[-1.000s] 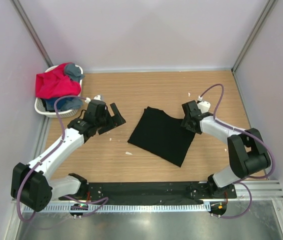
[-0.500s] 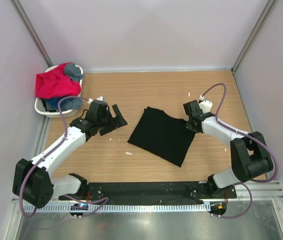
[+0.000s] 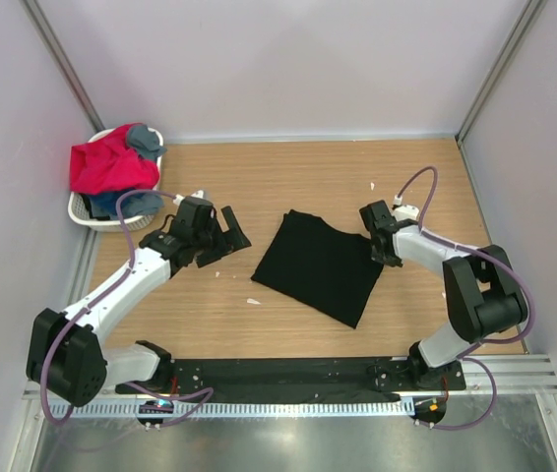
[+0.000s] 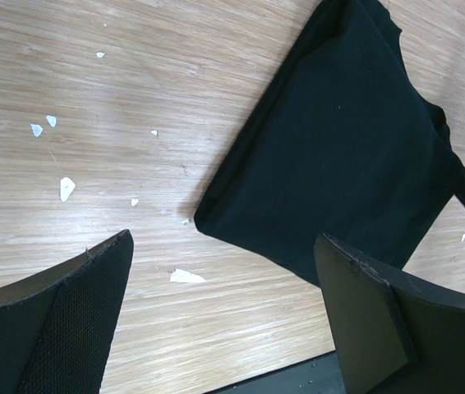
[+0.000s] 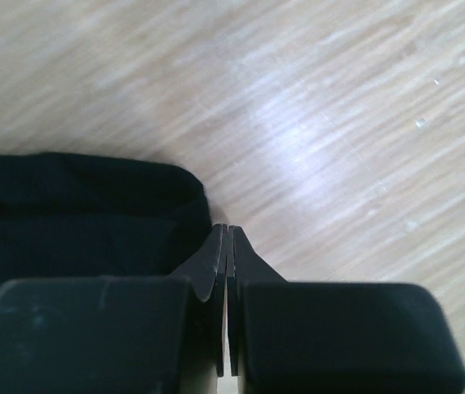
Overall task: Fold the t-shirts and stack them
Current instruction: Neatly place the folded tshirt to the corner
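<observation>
Black t-shirt (image 3: 318, 265) (image 4: 339, 148) (image 5: 68, 213) lies flat mid-table as a folded, skewed rectangle. Its long axis runs from left-far to right-near, with one corner toward each arm.

Right gripper (image 3: 387, 254) (image 5: 226, 238): low at the shirt's right corner, jaws fully closed, pads pressed flat together. In the wrist view the tips sit just beside the rolled hem, cloth to their left and bare wood to their right. No fabric shows between the pads; cannot tell whether a thin edge is caught.

Left gripper (image 3: 224, 234) (image 4: 223, 238): jaws wide apart, holding nothing, raised over bare table (image 3: 288, 177) to the left of the shirt. From it the shirt's left corner lies just ahead, toward the right and a little nearer.

Other tees are heaped in the white basket (image 3: 80, 214) at far left, right beside the left arm: red-pink t-shirt (image 3: 106, 165), grey t-shirt (image 3: 143, 140), blue t-shirt (image 3: 131, 205).

Judgement: a fold across the long axis would carry the right end over toward the left. The right arm is the nearer one, already at that edge. If the pinch missed the hem, the corner will stay down when the arm lifts, so check the grip first.
</observation>
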You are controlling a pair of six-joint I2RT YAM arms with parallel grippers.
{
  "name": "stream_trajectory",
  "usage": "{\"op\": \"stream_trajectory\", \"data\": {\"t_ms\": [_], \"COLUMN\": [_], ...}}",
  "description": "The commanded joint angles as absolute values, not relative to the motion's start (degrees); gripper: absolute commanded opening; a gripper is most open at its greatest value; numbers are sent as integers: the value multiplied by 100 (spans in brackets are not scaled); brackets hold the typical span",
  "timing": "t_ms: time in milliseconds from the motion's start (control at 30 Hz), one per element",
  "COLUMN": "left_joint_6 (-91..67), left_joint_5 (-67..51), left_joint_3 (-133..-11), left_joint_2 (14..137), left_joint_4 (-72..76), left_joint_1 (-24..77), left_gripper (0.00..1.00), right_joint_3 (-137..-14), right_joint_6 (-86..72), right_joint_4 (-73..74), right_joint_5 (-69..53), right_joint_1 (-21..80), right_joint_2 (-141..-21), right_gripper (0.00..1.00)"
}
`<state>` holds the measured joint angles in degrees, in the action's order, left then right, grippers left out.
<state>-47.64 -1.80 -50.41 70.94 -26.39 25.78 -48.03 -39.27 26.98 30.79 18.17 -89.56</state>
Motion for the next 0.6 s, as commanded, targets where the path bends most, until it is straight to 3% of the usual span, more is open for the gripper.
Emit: {"op": "stream_trajectory", "data": {"t_ms": [0, 100, 133, 200, 233, 300, 567], "left_joint_6": [-4764, -4702, -4676, -4641, -4632, -4614, -4606], "left_joint_5": [-237, -106, -36, 174, 193, 281, 791], "left_joint_3": [-5062, -5159, -5255, -5335, -5387, -5475, -5590], "left_joint_2": [7067, 7005, 6987, 6961, 6926, 6882, 6382], "left_joint_4": [-2505, -2645, -2785, -2935, -3049, -3146, -3858], "left_joint_1": [2566, 2566, 2558, 2566, 2558, 2558, 2540], "left_gripper": [92, 92, 93, 93, 94, 96, 100], "right_joint_3": [-5306, -5999, -6177, -6685, -6836, -7152, -6996], "right_joint_6": [-3859, -3684, -3648, -3612, -3682, -3849, -5350], "right_joint_4": [3110, 3865, 4180, 4420, 4578, 4640, 4184], "right_joint_5": [3165, 3067, 3137, 3173, 3138, 2815, 2329], "right_joint_1": [1793, 1924, 2134, 2407, 2704, 2978, 4104], "right_joint_2": [-8930, -8598, -8483, -8132, -8060, -7989, -8937], "right_gripper": [1, 15, 31, 53, 80, 97, 100]}}
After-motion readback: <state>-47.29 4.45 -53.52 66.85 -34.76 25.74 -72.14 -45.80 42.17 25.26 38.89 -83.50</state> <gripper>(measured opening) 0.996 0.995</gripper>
